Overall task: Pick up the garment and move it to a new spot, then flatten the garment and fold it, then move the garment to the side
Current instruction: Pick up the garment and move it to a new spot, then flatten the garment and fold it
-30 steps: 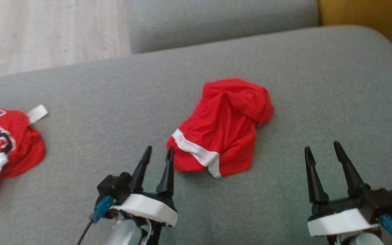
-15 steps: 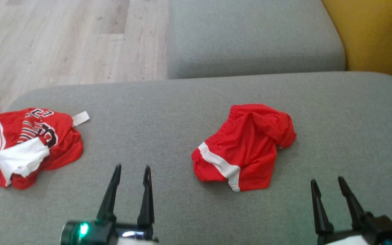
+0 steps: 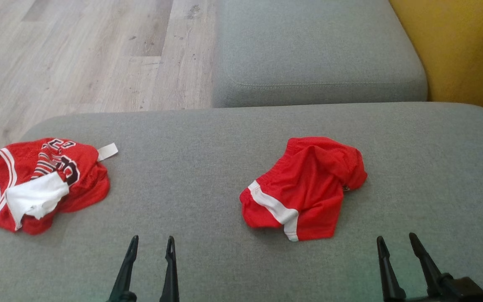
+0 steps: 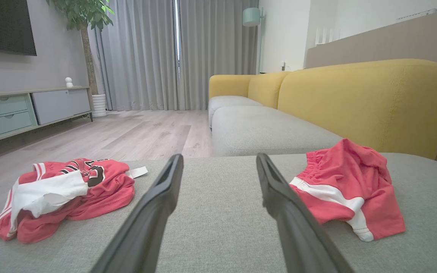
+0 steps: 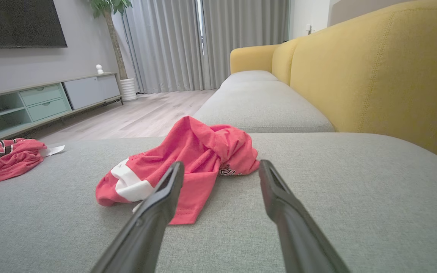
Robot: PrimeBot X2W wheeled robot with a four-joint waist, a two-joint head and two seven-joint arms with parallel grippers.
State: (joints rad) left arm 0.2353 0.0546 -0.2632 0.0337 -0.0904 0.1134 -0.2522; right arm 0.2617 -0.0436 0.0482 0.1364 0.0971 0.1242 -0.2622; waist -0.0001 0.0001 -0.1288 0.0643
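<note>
Head view: crumpled red, white-trimmed shorts on sofa, jersey at left; left tool, right tool spread.

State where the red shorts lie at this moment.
In the head view, the red shorts lie crumpled right of centre on the grey cushion, well right of the red jersey.

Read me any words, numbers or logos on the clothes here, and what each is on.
Crumpled jersey: dark white-edged characters, folded over, unreadable.
Red shorts: small dark print near one edge, too blurred.
White tag: no text legible.
</note>
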